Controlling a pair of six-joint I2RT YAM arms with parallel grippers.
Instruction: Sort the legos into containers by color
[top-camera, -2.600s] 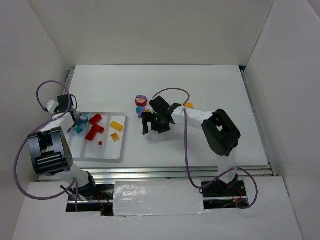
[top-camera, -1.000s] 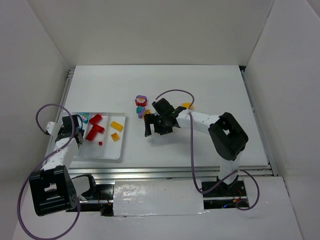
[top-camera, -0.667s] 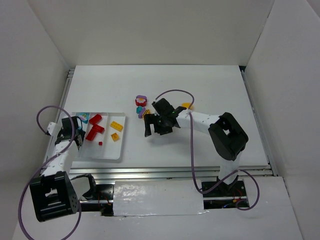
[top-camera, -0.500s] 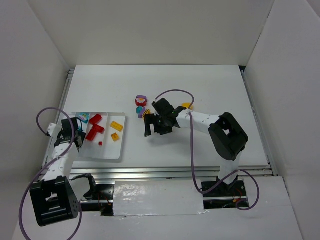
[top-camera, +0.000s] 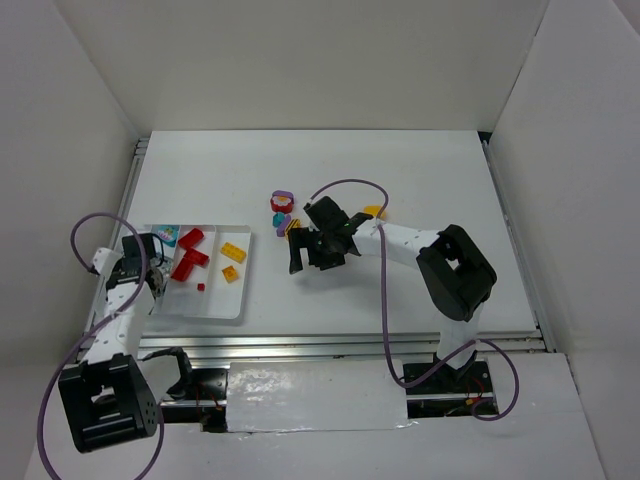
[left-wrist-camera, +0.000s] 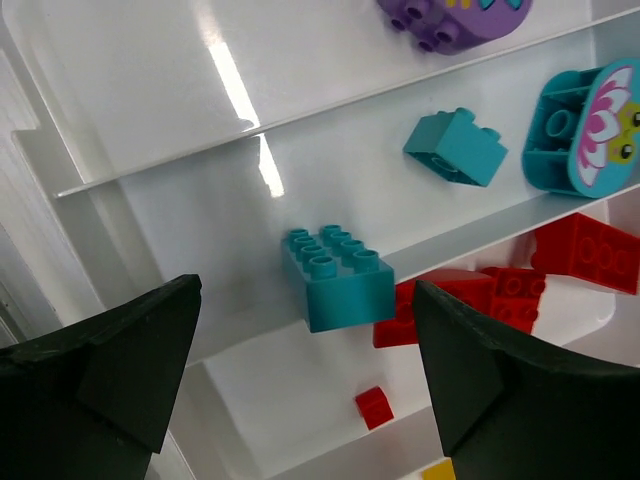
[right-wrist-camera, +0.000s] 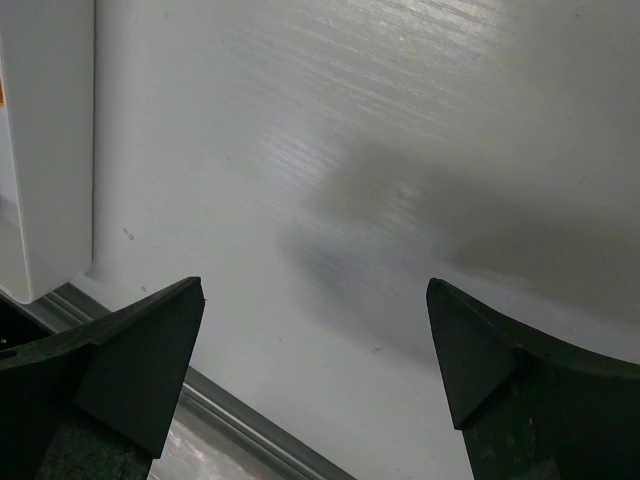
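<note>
white table (top-camera: 440, 180) with tray (top-camera: 215, 302), loose legos (top-camera: 282, 203)

The white tray (left-wrist-camera: 130, 70) looks like smooth, glossy plastic, catching bright streaks of reflected light. The teal brick (left-wrist-camera: 335, 275) lying in it is smooth moulded plastic with a soft sheen. The white table (right-wrist-camera: 420, 110) has a satin finish with fine, brushed-looking lines.

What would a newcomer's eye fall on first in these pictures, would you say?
A teal studded brick lies in the white tray at the left of the table, sharing a compartment with two other teal pieces, red bricks next door. Mid-table, a small cluster of unsorted bricks waits near the right arm.
</note>
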